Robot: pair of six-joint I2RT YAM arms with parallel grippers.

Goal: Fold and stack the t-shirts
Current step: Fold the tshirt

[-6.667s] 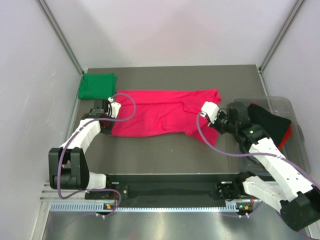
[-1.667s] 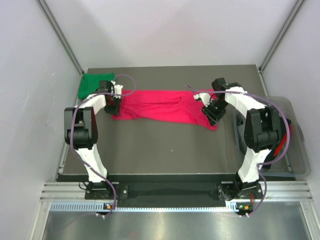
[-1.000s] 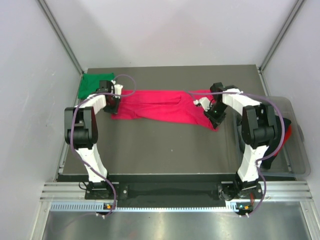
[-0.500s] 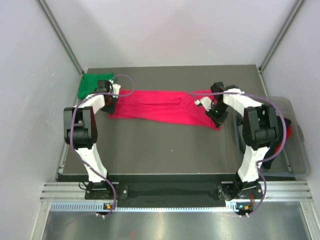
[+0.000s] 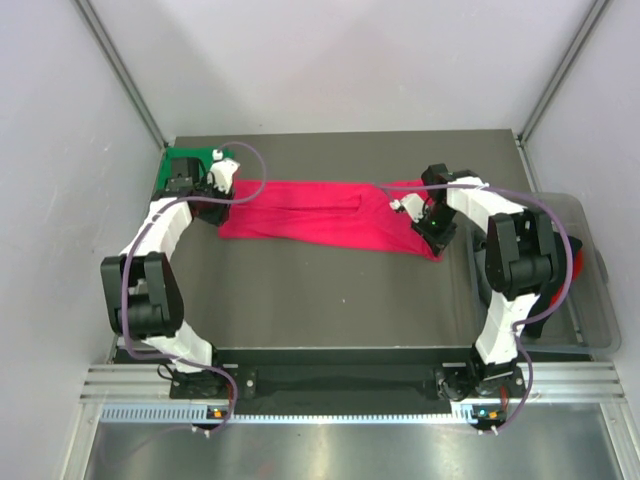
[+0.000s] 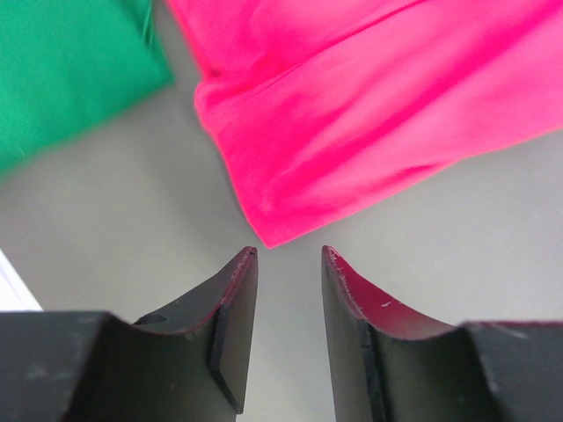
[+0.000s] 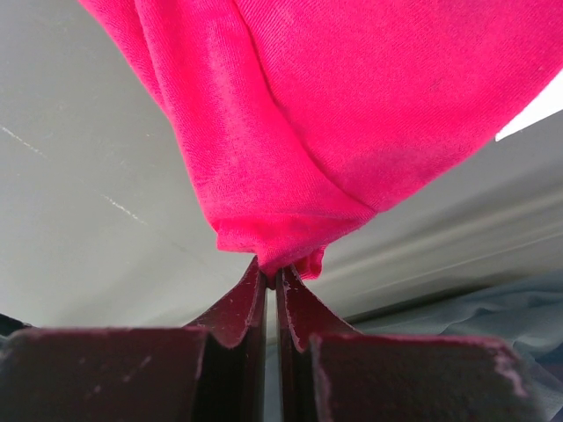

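Observation:
The crimson-pink t-shirt point(image 5: 320, 215) lies folded into a long strip across the back of the table. The emerald green t-shirt point(image 5: 180, 160) lies folded in the back left corner, partly under my left arm. My left gripper point(image 5: 212, 198) is open and empty, just off the pink shirt's left end. In the left wrist view its jaws point(image 6: 288, 255) stand apart over bare table, with the pink shirt's corner point(image 6: 369, 114) just ahead and the green shirt point(image 6: 62, 70) at upper left. My right gripper point(image 5: 432, 232) is shut on the pink shirt's right end point(image 7: 352, 105), pinching a bunched fold at its tips point(image 7: 273, 268).
A clear plastic bin point(image 5: 600, 270) stands at the table's right edge, close behind my right arm, with dark and red cloth in it. White walls enclose the table on the left, back and right.
My left gripper has let go of the pink shirt's left end and drawn back left toward the green shirt, its arm swinging outward. My right gripper stays shut on the right end.

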